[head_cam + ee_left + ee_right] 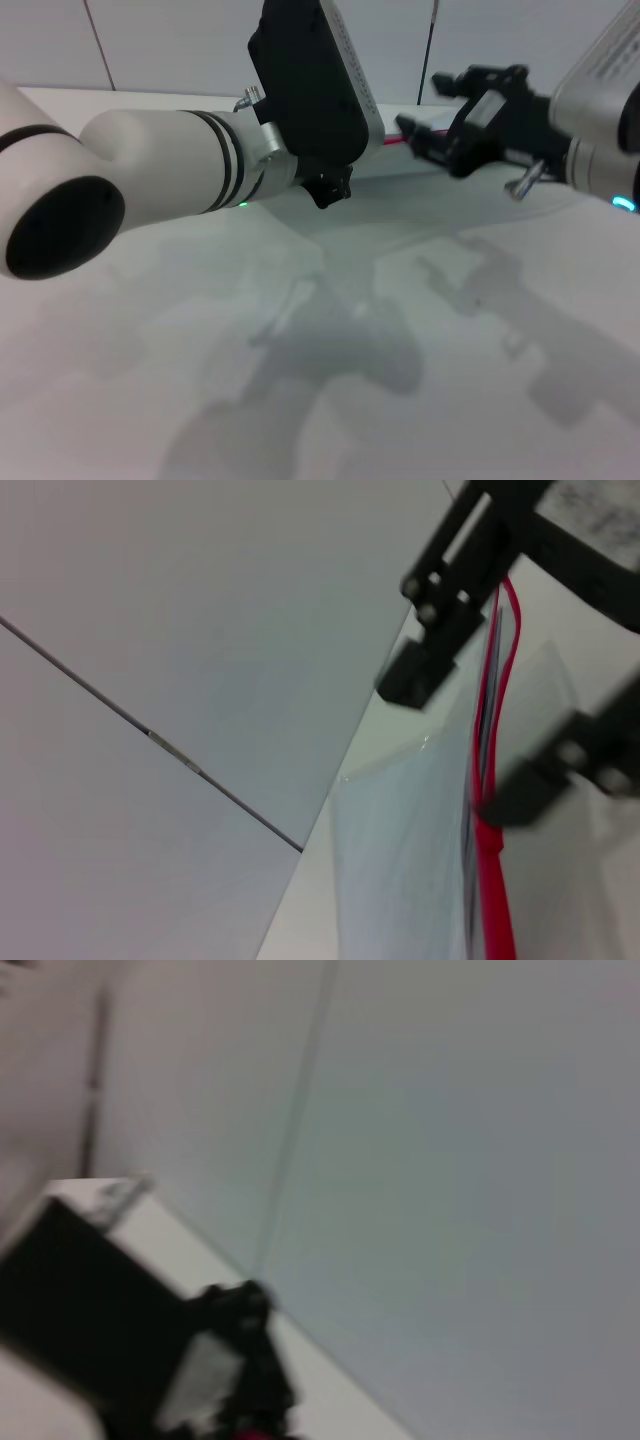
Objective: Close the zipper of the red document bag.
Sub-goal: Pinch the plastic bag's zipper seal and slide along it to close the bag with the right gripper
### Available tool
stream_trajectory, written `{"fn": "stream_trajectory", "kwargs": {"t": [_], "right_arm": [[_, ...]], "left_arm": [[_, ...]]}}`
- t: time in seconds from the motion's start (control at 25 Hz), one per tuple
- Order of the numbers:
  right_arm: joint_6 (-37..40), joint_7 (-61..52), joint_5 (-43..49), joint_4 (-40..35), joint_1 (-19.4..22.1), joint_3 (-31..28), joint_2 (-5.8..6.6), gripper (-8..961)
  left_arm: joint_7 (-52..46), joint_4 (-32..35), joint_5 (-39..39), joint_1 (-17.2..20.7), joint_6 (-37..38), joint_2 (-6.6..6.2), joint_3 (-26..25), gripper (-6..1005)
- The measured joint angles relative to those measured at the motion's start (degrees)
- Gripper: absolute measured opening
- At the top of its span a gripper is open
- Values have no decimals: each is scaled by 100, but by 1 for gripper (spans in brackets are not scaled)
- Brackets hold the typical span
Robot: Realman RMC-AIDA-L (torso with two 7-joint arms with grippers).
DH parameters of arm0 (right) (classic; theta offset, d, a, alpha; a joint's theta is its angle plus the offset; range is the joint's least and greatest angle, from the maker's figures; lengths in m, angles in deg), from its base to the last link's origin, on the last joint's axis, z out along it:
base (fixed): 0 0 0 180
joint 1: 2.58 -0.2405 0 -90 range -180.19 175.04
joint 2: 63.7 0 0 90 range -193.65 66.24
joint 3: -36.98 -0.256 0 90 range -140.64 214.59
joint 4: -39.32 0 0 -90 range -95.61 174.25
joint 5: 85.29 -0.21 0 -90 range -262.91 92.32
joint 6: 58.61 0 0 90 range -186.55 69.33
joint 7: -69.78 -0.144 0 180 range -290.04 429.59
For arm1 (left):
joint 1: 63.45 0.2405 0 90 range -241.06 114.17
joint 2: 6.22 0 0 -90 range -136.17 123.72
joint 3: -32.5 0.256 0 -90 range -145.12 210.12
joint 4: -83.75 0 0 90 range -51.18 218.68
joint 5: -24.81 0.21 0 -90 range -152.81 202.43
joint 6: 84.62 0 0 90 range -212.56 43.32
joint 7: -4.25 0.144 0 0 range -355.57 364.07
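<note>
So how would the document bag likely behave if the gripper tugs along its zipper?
The red document bag looks thin and translucent, so probably floppy and light, apt to slide. The zipper already splits into bowed strands by the right gripper, so it likely buckles unless held.

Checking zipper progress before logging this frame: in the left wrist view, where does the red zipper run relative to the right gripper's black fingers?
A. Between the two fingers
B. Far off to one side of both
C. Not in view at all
A: the zipper passes between the right gripper's two black fingers, along the red document bag's edge.
</note>
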Motion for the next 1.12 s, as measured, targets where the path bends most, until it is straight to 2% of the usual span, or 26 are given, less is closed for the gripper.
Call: {"fn": "stream_trajectory", "kwargs": {"t": [0.16, 0.4, 1.0, 1.12], "right_arm": [[285, 478, -80, -8, -15, 49, -8, 558], [252, 835, -82, 29, -28, 88, -19, 559], [-606, 1319, -60, 479, -103, 487, -24, 552], [-680, 1321, -61, 606, -168, 510, -24, 506]], "left_arm": [[17, 1, 0, -19, -17, 2, 0, 52], [18, -44, 0, -33, -32, 6, 28, 53], [80, -214, 0, -49, -117, 5, 31, 53], [95, -228, 0, -56, -117, 7, 34, 53]]}}
